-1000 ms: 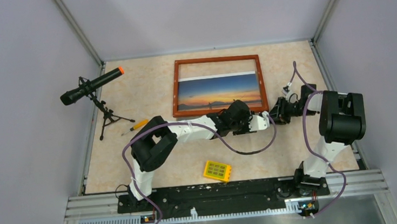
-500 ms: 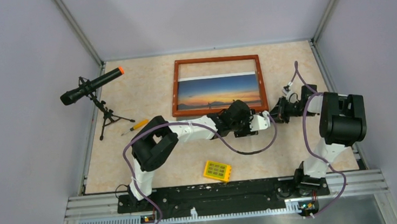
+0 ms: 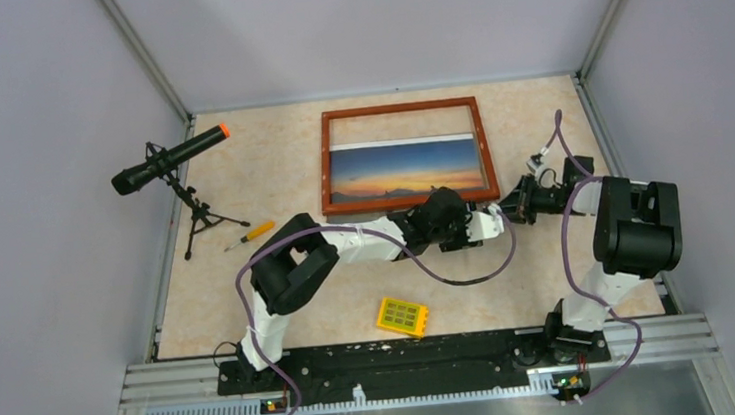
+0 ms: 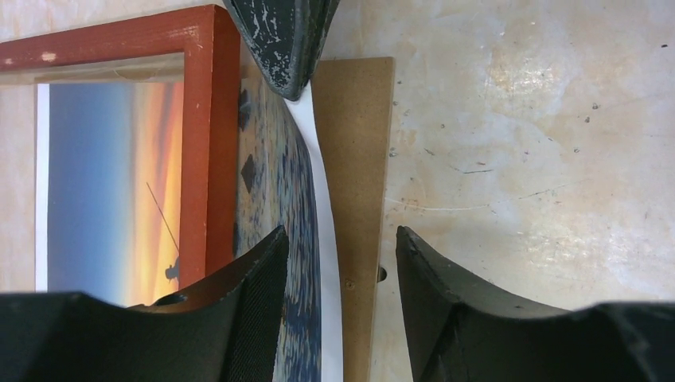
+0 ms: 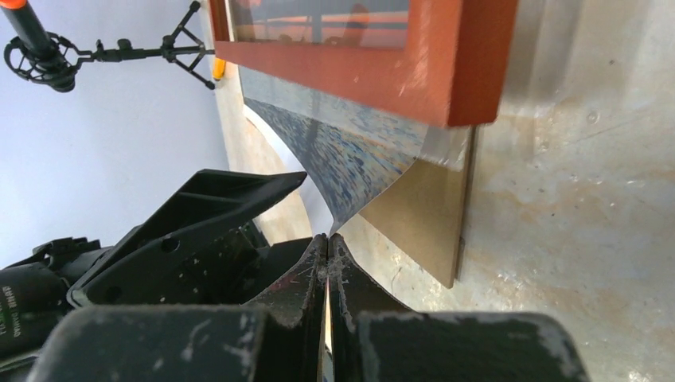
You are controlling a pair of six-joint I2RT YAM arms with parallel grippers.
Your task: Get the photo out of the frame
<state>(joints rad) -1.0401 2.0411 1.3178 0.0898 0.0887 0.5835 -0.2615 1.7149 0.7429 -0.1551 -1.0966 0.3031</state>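
Note:
The frame (image 3: 399,109) lies flat at the table's far middle. The photo (image 3: 405,169) shows through its lower half. In the left wrist view the photo's near strip (image 4: 278,183) sticks out past the frame's border (image 4: 211,119) and curls up off the brown backing board (image 4: 354,199). My right gripper (image 3: 511,207) is shut on the photo's corner (image 5: 350,171), just off the frame's near right corner (image 5: 454,72). My left gripper (image 4: 341,235) is open, its jaws astride the photo's edge and the board.
A yellow block (image 3: 402,316) lies near the front middle. A black telescope on a tripod (image 3: 167,159) stands at the left, with a small orange-handled tool (image 3: 249,234) beside it. Grey walls close in the table.
My right gripper has risen slightly with the photo's corner. The frame has shifted a little away from me. The left gripper has followed slightly right.

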